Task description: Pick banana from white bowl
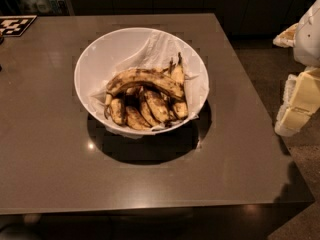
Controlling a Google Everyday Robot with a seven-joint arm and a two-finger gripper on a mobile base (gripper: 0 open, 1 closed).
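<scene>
The white bowl stands in the middle of a dark brown table, lined with crumpled white paper. The banana, long, arched, yellow with heavy brown-black blotches, lies across the top of several shorter spotted bananas in the bowl's front half. My gripper, white with pale yellow parts, hangs at the frame's right edge, beyond the table's right side and well apart from the bowl. It holds nothing that I can see.
A black-and-white marker tag lies at the table's far left corner. The table's front edge and right edge are near. Speckled floor lies to the right; dark cabinets stand behind.
</scene>
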